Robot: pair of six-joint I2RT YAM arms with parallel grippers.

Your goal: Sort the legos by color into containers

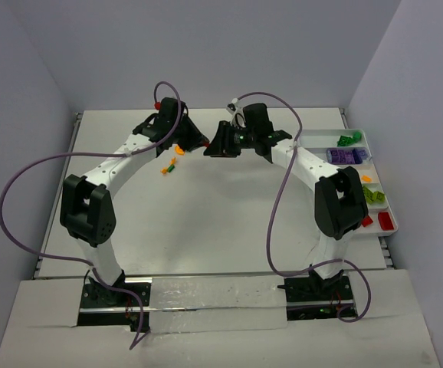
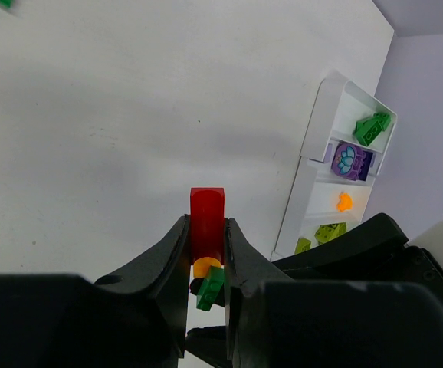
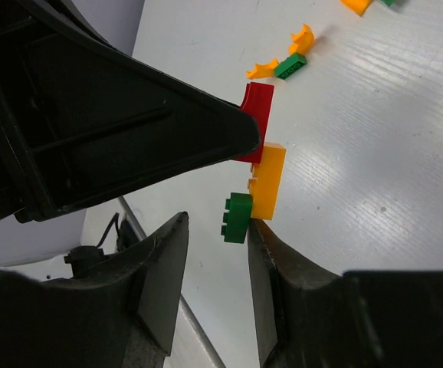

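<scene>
Overhead, the left gripper (image 1: 201, 142) and the right gripper (image 1: 215, 147) meet tip to tip above the far middle of the white table (image 1: 229, 222); a few loose orange and green bricks (image 1: 172, 162) lie on the table near the left gripper; the long white divided tray (image 1: 365, 135) sits at the table's right edge, well apart, with green, purple, orange, lime and red bricks each in a compartment of their own, from far to near

From the left wrist, the left gripper (image 2: 206, 224) is clamped on a small red plastic brick (image 2: 207, 203) that pokes out past its fingertips; a small orange plastic brick (image 2: 206, 267) and a small green plastic brick (image 2: 211, 288) show below it in the gap; the tray (image 2: 313, 142) lies off to the right

From the right wrist, the three bricks hang joined, red (image 3: 257, 115), orange (image 3: 270, 178), green (image 3: 237, 217); the right gripper (image 3: 218, 226) has its jaws apart, the green plastic brick between the tips, one finger (image 3: 283, 291) touching the stack, the other clear of it
</scene>
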